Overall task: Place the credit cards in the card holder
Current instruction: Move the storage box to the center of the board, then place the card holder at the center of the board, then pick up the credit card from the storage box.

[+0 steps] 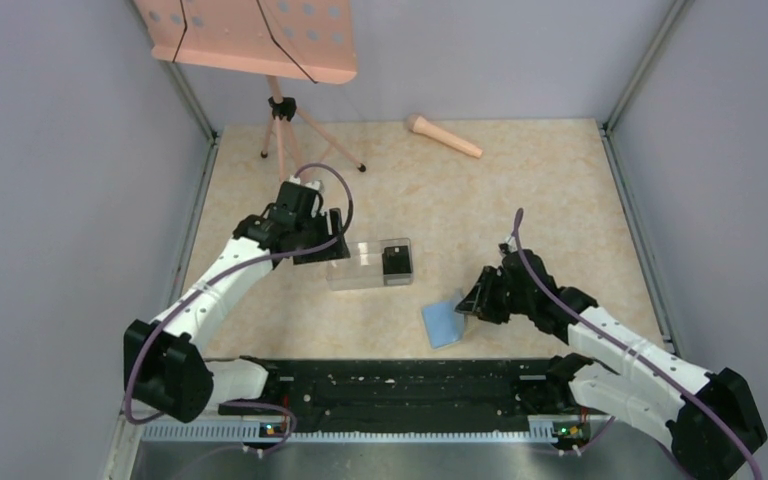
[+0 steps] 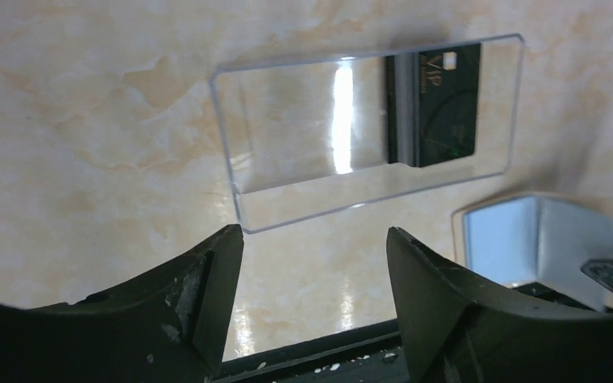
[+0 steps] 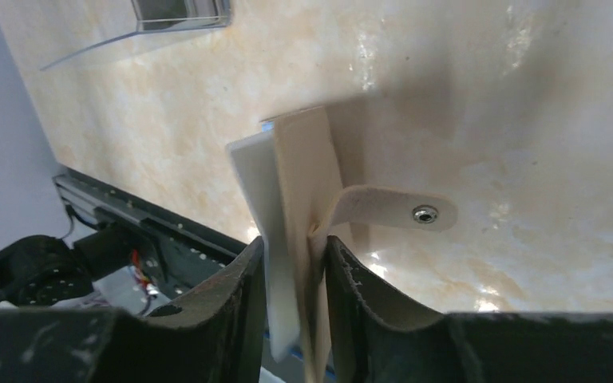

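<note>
We logged: a beige marbled tabletop (image 1: 520, 200). A long clear plastic box (image 1: 360, 272) lay on it, long axis left to right. A tan folding card holder (image 3: 303, 167) with light blue lining was partly open, near the box's right end on the near side. A black VIP credit card (image 2: 439, 104) stood inside that same end. The left gripper (image 2: 315, 239), the nearer to the card, hovered spread and empty off the box's left end, arm reaching forward. The right gripper (image 3: 295, 247) pinched the card holder, arm bent low.

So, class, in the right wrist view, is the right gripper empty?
No: the right gripper is shut on the beige card holder, pinching it between both jaws.
</note>
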You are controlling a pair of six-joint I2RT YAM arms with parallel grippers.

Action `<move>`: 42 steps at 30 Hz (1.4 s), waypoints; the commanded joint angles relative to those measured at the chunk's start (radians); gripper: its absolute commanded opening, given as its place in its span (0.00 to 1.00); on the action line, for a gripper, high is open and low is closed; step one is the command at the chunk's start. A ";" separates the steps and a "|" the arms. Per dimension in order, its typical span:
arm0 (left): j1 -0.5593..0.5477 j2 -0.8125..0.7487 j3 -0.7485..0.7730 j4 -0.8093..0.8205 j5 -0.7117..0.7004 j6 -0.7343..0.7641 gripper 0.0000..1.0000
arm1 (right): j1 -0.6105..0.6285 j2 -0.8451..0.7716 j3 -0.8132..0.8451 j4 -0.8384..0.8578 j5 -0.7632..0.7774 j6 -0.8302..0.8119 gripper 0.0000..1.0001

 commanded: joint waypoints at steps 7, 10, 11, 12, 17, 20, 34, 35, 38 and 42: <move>-0.075 -0.158 -0.166 0.275 0.226 -0.071 0.80 | -0.013 0.083 0.143 -0.176 0.116 -0.117 0.80; -0.114 -0.148 -0.200 0.300 0.232 -0.093 0.80 | -0.012 0.104 0.181 -0.212 0.165 -0.140 0.83; -0.134 -0.142 -0.206 0.305 0.227 -0.099 0.80 | -0.013 0.112 0.198 -0.230 0.184 -0.150 0.84; -0.157 -0.135 -0.207 0.308 0.218 -0.103 0.80 | -0.013 0.122 0.216 -0.248 0.203 -0.162 0.85; -0.278 -0.092 -0.204 0.337 0.164 -0.160 0.80 | -0.014 0.155 0.329 -0.346 0.297 -0.234 0.89; -0.326 -0.053 -0.212 0.368 0.157 -0.217 0.79 | -0.012 0.162 0.398 -0.382 0.327 -0.289 0.89; -0.368 0.006 -0.294 0.562 0.220 -0.372 0.76 | -0.014 0.298 0.293 -0.183 -0.015 -0.230 0.26; -0.371 0.004 -0.294 0.562 0.217 -0.373 0.76 | -0.014 0.304 0.283 -0.198 0.023 -0.216 0.24; -0.375 -0.013 -0.290 0.552 0.206 -0.366 0.76 | -0.025 0.306 0.253 -0.231 0.107 -0.192 0.14; -0.375 -0.040 -0.256 0.517 0.180 -0.337 0.76 | -0.065 0.308 0.199 -0.237 0.111 -0.177 0.11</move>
